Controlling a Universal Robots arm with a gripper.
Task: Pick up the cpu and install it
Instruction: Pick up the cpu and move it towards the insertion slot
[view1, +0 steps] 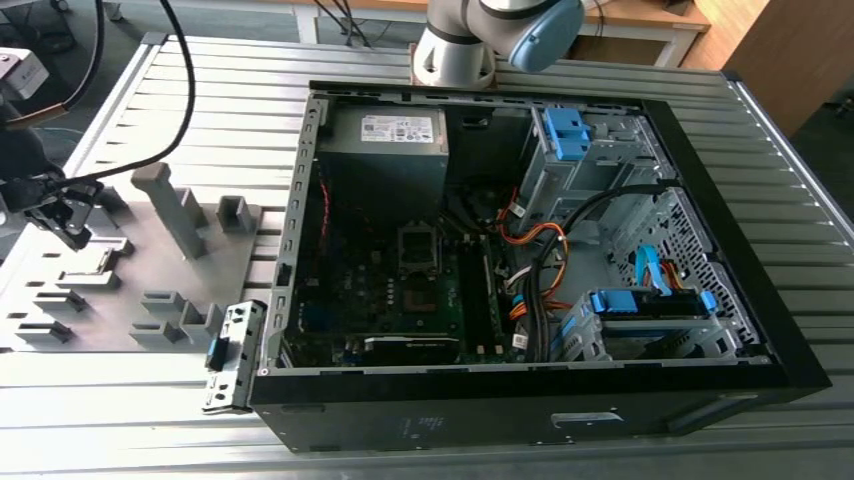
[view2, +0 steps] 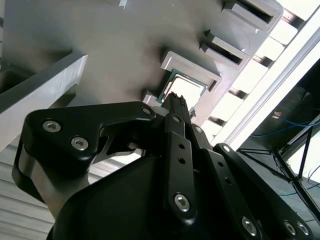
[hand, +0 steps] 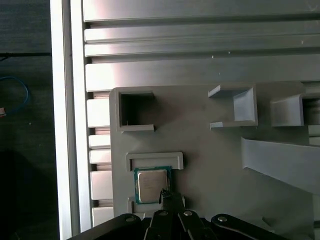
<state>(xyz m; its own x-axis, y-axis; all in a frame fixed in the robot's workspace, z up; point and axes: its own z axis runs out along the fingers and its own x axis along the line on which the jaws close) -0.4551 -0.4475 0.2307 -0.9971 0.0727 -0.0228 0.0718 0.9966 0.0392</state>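
Note:
The cpu (hand: 150, 185) is a small square chip with a pale metal face and a green rim. It lies flat in a grey nest on the fixture plate (hand: 210, 160) and also shows in the second wrist view (view2: 187, 89). My gripper (hand: 169, 196) hovers just over one edge of the chip, with its dark fingers pressed together and nothing between them (view2: 176, 98). In the exterior view the gripper (view1: 64, 218) hangs over the fixture plate (view1: 80, 300) at that view's far left, well away from the black socket frame (view1: 418, 246) on the motherboard inside the case.
The open black computer case (view1: 534, 410) takes up the middle and right of the slatted metal table (view1: 120, 440). Upright grey fixture blocks (view1: 171, 208) stand between the gripper and the case. Orange and black cables (view1: 541, 245) and blue drive brackets (view1: 647, 303) crowd the case's right half.

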